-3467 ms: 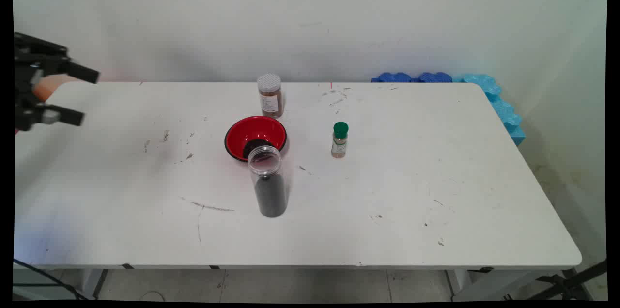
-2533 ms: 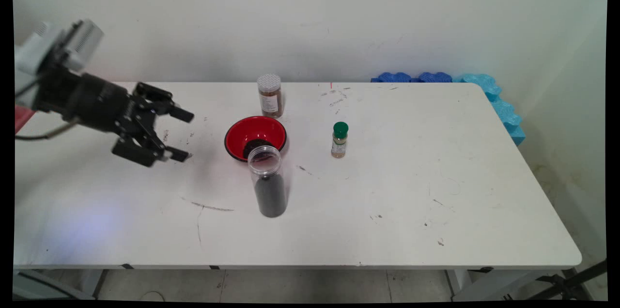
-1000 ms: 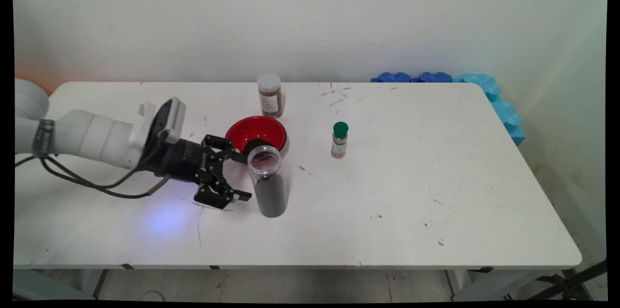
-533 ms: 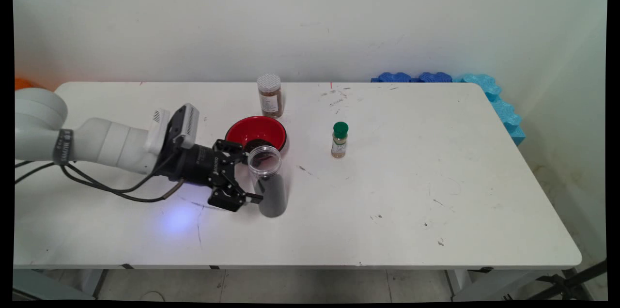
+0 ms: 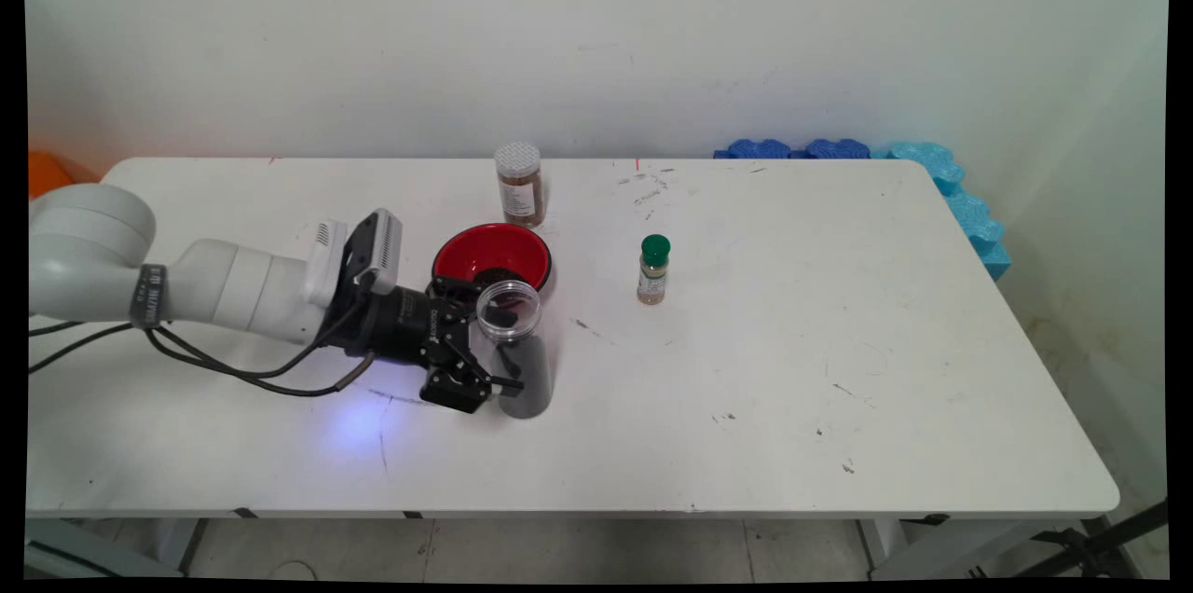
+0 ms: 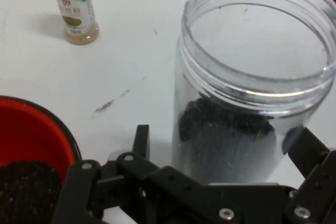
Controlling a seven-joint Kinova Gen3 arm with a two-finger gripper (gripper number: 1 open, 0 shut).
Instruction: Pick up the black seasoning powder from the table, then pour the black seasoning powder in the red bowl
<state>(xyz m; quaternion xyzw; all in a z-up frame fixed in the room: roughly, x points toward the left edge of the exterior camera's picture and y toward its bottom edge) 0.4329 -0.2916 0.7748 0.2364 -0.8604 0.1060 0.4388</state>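
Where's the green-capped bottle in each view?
Main view: green-capped bottle stands right of centre, right of the red bowl.
Hand view: top left, beyond the bowl.
Shared landmark: the open clear jar between the gripper's open fingers.

Two cameras, one far and one very close.
One looks down across the whole table (image 5: pixel 746 369) at the wall. The other rides on the hand, right beside the jar (image 6: pixel 247 103). Both see jar (image 5: pixel 514 351), bowl (image 5: pixel 485 250) and small bottle (image 5: pixel 654 269).
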